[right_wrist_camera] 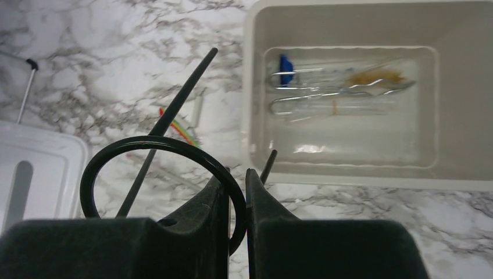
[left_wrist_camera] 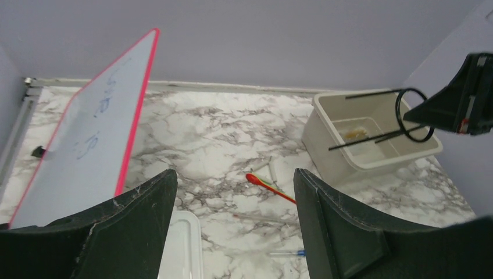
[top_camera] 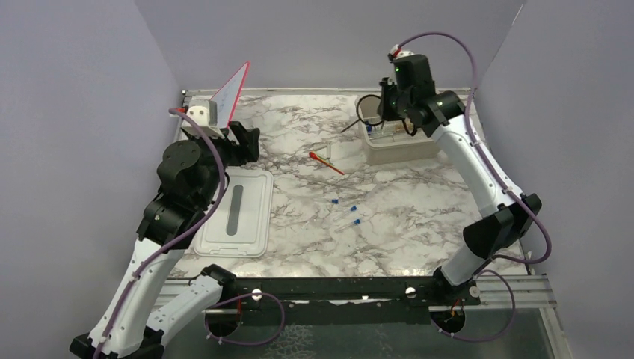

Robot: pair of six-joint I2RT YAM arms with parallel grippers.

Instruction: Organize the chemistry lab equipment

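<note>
From above, the right gripper (top_camera: 383, 116) hangs over the left end of the beige rectangular tub (top_camera: 404, 155), at about 1 o'clock on the marbled table (top_camera: 419, 217). It carries the black wire ring with straight legs (top_camera: 359, 112), presumably to lower it in with the rest. The left gripper (top_camera: 247, 142) is moving at 10 o'clock, just past the white slotted lid (top_camera: 254, 194) and out of the way. The orange-red stick (top_camera: 326, 161) lies loose near the middle, and the thin clear blue-capped tubes (top_camera: 348, 213) lie at 5 o'clock of it, not yet gathered. The left wrist view shows that gripper's jaws spread wide with nothing between them. The red-framed white board (left_wrist_camera: 93, 139) stands tilted at 9 o'clock; what props it I cannot tell. The right wrist view shows the jaws nearly closed, pinching the ring's rim at its 4 o'clock, so the legs point away from the wrist towards the marble left of the tub. On the tub's floor lie the silvery wire tongs (right_wrist_camera: 337, 99), with the small blue hexagonal piece (right_wrist_camera: 285, 65) at 11 o'clock.
</note>
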